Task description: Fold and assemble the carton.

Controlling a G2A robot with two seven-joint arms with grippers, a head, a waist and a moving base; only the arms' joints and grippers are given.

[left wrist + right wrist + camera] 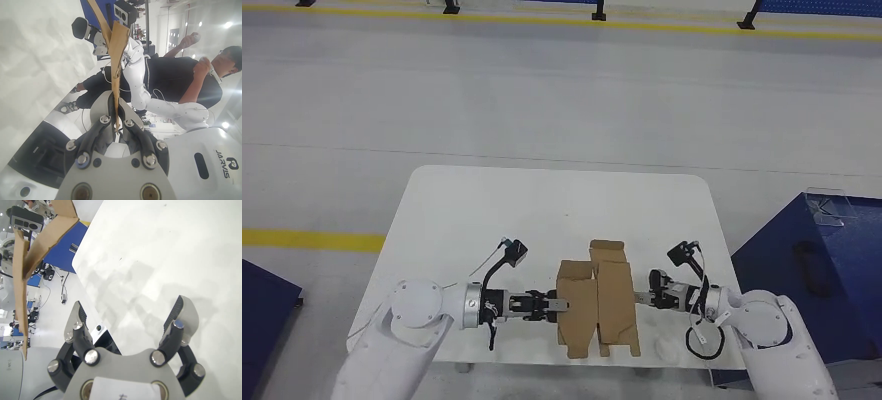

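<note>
Carton (597, 305), brown card partly folded, lower centre of the top view frame, over the near edge of the white worktop (542, 210). I have my left claw (554, 303) clenched on its frame-left edge. My right claw (644, 297) stands released, fingers spread, just beside the frame-right edge.

No legible writing stands on the carton (587, 300) or on the table (492, 205).

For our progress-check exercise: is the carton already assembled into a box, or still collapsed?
Still collapsed: the carton shows thin panels splayed slightly apart, flaps loose, one edge clamped in the left pincer.
</note>
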